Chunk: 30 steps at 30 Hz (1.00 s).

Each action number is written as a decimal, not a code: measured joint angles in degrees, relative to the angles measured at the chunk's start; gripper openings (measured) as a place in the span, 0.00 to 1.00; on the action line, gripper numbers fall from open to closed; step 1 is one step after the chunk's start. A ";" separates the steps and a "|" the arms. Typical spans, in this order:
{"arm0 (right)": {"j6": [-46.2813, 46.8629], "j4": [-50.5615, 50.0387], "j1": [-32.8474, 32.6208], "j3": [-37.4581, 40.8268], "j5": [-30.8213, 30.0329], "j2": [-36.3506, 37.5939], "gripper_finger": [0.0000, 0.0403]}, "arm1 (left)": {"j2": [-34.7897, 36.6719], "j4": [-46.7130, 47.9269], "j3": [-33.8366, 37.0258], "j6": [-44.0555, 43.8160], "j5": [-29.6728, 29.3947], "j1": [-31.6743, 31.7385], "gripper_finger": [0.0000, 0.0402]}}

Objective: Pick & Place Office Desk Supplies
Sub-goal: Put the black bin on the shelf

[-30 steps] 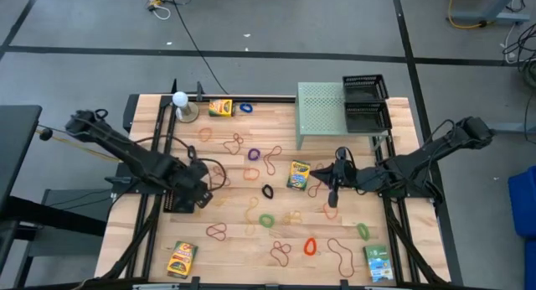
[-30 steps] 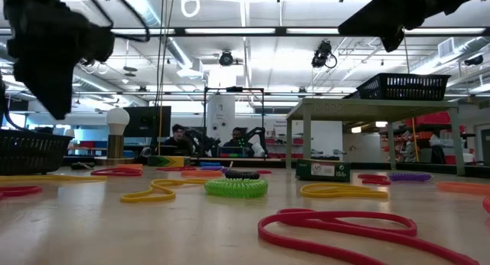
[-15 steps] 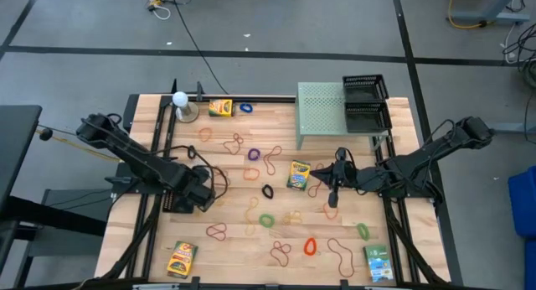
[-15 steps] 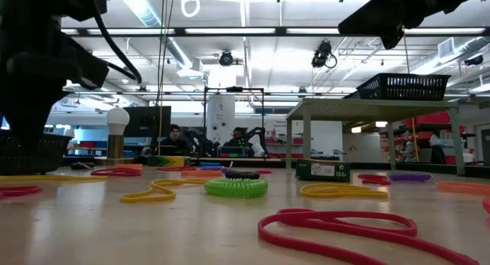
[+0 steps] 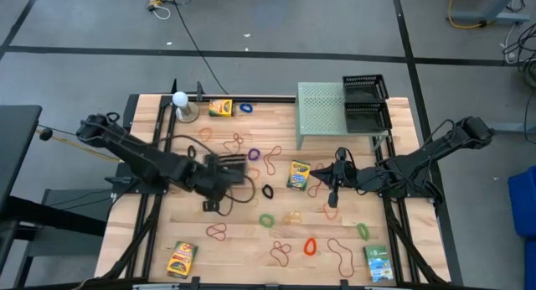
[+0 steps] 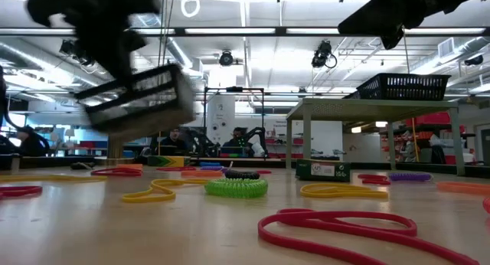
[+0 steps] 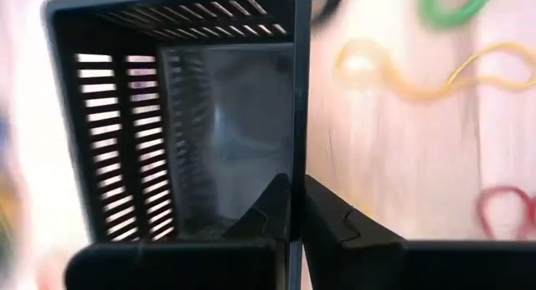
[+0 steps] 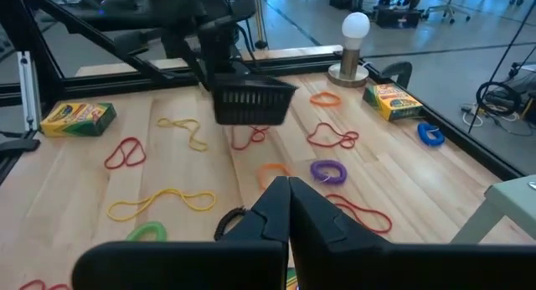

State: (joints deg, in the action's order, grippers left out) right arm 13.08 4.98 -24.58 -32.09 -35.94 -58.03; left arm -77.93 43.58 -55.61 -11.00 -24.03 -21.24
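Left gripper (image 7: pixel 295 208) clamped on rim of small black slatted plastic basket (image 5: pixel 228 166), held above wooden desk (image 5: pixel 234 240) centre, likely to collect loops; right gripper (image 5: pixel 333 194) closed, empty, at 3 o'clock.

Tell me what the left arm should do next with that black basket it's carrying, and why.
Probably carry the black basket to the right and hand it over to the right claw in mid-air: the left claw grips its wall and holds it tilted in the air, empty.
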 joint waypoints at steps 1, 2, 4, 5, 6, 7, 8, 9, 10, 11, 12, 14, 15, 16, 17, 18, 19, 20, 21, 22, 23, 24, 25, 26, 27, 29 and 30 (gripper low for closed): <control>0.02 0.05 0.00 -0.09 -0.01 -0.43 0.01 | 0.00 -3.54 -0.02 7.29 0.10 1.03 0.04; 0.01 -0.14 0.00 -0.07 0.11 -0.82 0.01 | 0.00 -6.72 -0.01 14.58 0.46 2.06 0.04; 0.09 -0.48 0.01 -0.63 1.13 -2.16 0.02 | -0.45 -12.03 -0.01 29.06 1.71 4.23 0.04; -0.01 -1.05 0.02 -1.40 1.98 -3.04 0.03 | -0.93 -14.62 -0.03 35.73 1.90 5.20 0.04; -0.04 -2.30 0.00 -2.48 2.88 -3.96 0.04 | -1.40 -16.34 -0.04 42.19 1.88 6.15 0.04; -0.01 -3.84 0.00 -4.03 3.84 -5.07 0.06 | -1.98 -17.84 -0.02 47.83 1.92 7.09 0.04; -0.04 -5.91 0.00 -6.00 4.92 -6.28 0.08 | -2.56 -19.72 -0.02 52.87 2.00 7.95 0.04; -0.05 -8.59 0.02 -8.11 5.20 -7.44 0.10 | -3.26 -21.10 -0.02 57.53 2.32 8.70 0.04; -0.11 -11.94 0.02 -10.76 5.13 -8.88 0.12 | -4.11 -21.93 -0.02 61.48 2.89 9.49 0.04; -0.57 -15.12 0.09 -13.51 5.18 -10.52 0.15 | -4.79 -22.65 -0.02 64.37 3.58 10.09 0.04; -1.51 -18.52 0.31 -16.24 5.41 -12.09 0.17 | -5.60 -23.09 0.02 66.78 3.89 10.57 0.04; -3.52 -25.09 0.75 -22.13 5.54 -15.50 0.21 | -7.42 -25.53 0.02 69.95 4.67 11.51 0.04; -4.88 -27.74 1.12 -25.03 5.66 -17.24 0.23 | -8.04 -25.64 0.01 70.85 4.68 11.68 0.04; -6.52 -30.12 1.66 -27.74 5.92 -19.03 0.25 | -8.63 -25.94 0.02 71.72 4.71 11.85 0.04; -8.38 -31.91 2.20 -30.20 6.32 -20.86 0.27 | -9.08 -26.99 0.02 72.37 5.00 12.02 0.04; -10.16 -33.82 2.71 -32.47 6.74 -22.73 0.28 | -9.44 -27.35 0.02 72.94 5.43 12.07 0.04; -11.96 -35.54 3.41 -34.60 7.39 -24.67 0.29 | -9.63 -27.52 0.02 73.02 5.87 12.15 0.04; -13.79 -36.86 4.00 -36.64 8.02 -26.52 0.30 | -9.71 -28.10 0.02 73.01 6.23 12.25 0.04; -15.36 -38.06 4.45 -38.22 8.73 -28.13 0.31 | -9.73 -28.56 0.02 72.94 6.35 12.26 0.04; -16.82 -39.53 5.13 -39.68 9.20 -29.68 0.32 | -9.71 -28.64 0.02 72.74 6.71 12.33 0.04; -18.09 -40.35 5.72 -41.00 9.81 -31.19 0.32 | -9.68 -28.66 0.02 72.50 6.94 12.37 0.04; -19.19 -41.13 6.17 -41.97 10.67 -32.50 0.32 | -9.70 -28.63 0.02 72.06 6.94 12.39 0.04; -20.18 -42.52 6.76 -42.73 11.23 -33.80 0.32 | -9.70 -28.56 0.02 71.89 6.93 12.45 0.04; -21.29 -43.32 7.23 -43.52 11.70 -34.93 0.32 | -9.70 -28.66 0.02 71.87 6.93 12.50 0.04; -22.16 -43.78 7.56 -44.12 12.01 -35.81 0.32 | -9.70 -28.73 0.02 71.87 6.95 12.53 0.04; -22.92 -45.13 8.12 -44.91 12.13 -37.08 0.30 | -9.70 -28.68 0.02 71.86 7.15 12.50 0.04; -23.04 -45.28 8.31 -45.01 12.46 -37.41 0.29 | -9.70 -28.70 0.02 71.64 7.13 12.57 0.04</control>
State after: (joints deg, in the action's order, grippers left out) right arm -9.96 -40.30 -16.27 -77.10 -23.48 -95.44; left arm -87.64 14.87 -55.59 60.64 -16.91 -8.67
